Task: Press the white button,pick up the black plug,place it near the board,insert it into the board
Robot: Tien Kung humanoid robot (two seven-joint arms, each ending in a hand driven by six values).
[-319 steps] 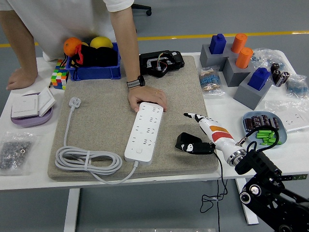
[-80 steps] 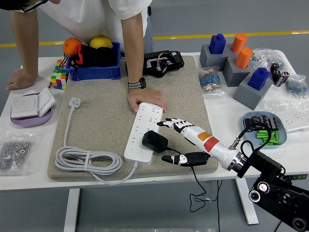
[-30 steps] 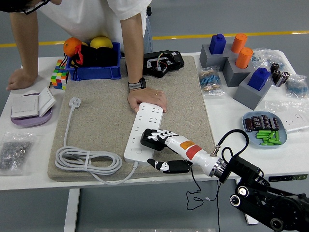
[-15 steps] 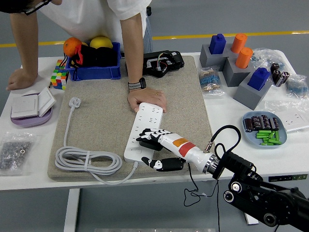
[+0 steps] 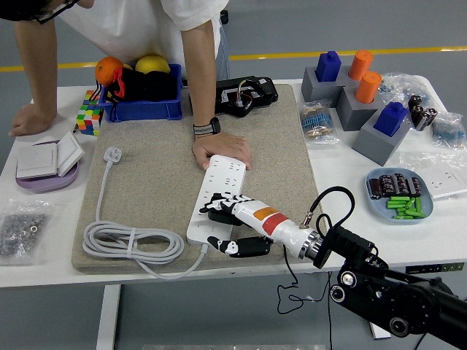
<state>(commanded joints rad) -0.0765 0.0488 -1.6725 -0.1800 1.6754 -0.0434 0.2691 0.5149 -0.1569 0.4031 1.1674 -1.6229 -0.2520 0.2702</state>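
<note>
The white power strip (image 5: 227,175) lies on the beige mat (image 5: 146,182). My right hand (image 5: 211,223) reaches in from the lower right and sits over the strip's near end. Its fingers (image 5: 219,203) curl over the black plug (image 5: 221,214), which rests against the strip's sockets, and the thumb lies along the strip's near edge. The plug's black cable (image 5: 288,281) hangs off the table's front edge. A person's hand (image 5: 222,149) holds down the strip's far end. My left arm is out of view.
The strip's white cord (image 5: 131,244) is coiled at the mat's front left, its white plug (image 5: 112,154) further back. The person's other hand (image 5: 29,120) rests at far left. A blue bin (image 5: 142,108), a black device (image 5: 244,95), grey blocks (image 5: 365,117) and a blue dish (image 5: 401,193) stand around.
My right hand carried the black plug left from the mat's front right onto the strip's near end. In the last half second it edged slightly further left. The person's hands have stayed put.
</note>
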